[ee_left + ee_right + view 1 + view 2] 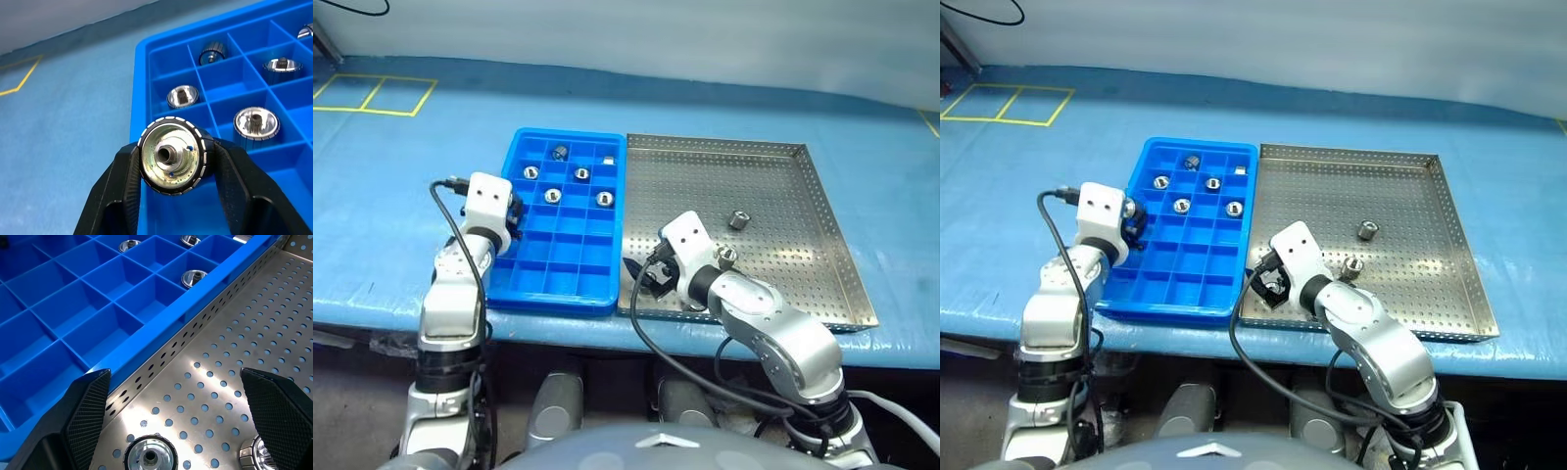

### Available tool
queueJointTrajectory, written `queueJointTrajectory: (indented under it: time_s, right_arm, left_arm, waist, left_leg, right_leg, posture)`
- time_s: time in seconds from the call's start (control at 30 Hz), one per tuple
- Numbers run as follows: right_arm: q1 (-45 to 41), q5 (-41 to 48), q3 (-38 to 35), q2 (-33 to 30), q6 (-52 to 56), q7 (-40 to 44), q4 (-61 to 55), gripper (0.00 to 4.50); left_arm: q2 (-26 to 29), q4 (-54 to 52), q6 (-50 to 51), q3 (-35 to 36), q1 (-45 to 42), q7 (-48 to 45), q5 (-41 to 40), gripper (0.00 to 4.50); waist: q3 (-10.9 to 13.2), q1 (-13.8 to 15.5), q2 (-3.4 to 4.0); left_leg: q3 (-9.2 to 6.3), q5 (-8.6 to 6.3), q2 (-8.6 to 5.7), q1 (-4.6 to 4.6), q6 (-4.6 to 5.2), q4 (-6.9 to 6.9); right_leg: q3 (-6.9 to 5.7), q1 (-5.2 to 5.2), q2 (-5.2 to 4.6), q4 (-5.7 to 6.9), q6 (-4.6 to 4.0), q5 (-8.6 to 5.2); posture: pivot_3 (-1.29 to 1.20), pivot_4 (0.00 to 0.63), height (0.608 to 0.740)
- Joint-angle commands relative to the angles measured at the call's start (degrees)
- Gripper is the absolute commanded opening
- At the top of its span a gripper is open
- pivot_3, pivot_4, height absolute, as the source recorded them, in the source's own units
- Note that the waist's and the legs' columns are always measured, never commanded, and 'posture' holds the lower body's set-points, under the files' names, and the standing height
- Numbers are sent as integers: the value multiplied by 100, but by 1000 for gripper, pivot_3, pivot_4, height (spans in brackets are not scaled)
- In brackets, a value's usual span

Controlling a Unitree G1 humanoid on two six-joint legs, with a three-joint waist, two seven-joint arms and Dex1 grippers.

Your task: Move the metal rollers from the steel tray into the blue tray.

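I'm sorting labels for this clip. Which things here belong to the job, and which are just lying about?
Job:
- rollers
- roller held in the left gripper
- steel tray
- blue tray
- right gripper, open

Lying about:
- table cover
- yellow tape

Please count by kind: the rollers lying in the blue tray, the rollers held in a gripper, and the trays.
Metal rollers in the blue tray: 6
Metal roller in the left gripper: 1
Trays, the blue tray and the steel tray: 2
Total: 9

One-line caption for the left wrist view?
Left gripper shut on a metal roller over the blue tray.
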Motion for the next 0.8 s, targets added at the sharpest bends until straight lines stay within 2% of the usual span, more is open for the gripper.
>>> queueJointTrajectory:
  time_s: [0.03,0.37,0.63,0.8]
  right_arm:
    - [-69,-11,-46,10,-115,31,-92,4500]
    - [67,-29,-164,11,-82,-56,-215,4500]
    - [210,-39,-378,-54,7,-153,-456,4500]
    - [270,-8,-720,-205,142,-167,-719,4500]
  left_arm:
    - [-27,-339,50,-43,61,156,63,1886]
    - [-76,61,56,-24,-201,474,95,1886]
    - [-112,145,-101,10,-509,405,-119,4487]
    - [-219,33,-392,44,-586,101,-529,4487]
  waist:
    - [0,7,0]
    - [0,-6,0]
    - [0,-43,0]
    - [0,-81,0]
  left_leg:
    - [-2,1,1,0,-1,0]
    - [2,2,2,2,-3,-2]
    - [3,2,2,1,-3,-3]
    - [3,2,1,-1,-3,-3]
  right_leg:
    - [-2,0,1,1,-10,-5]
    - [-1,-1,2,2,-28,-14]
    - [0,-2,1,-1,-28,-13]
    - [0,-2,0,-3,-26,-12]
  posture:
    - [126,150,740]
    - [83,150,740]
    - [53,150,740]
    - [53,150,740]
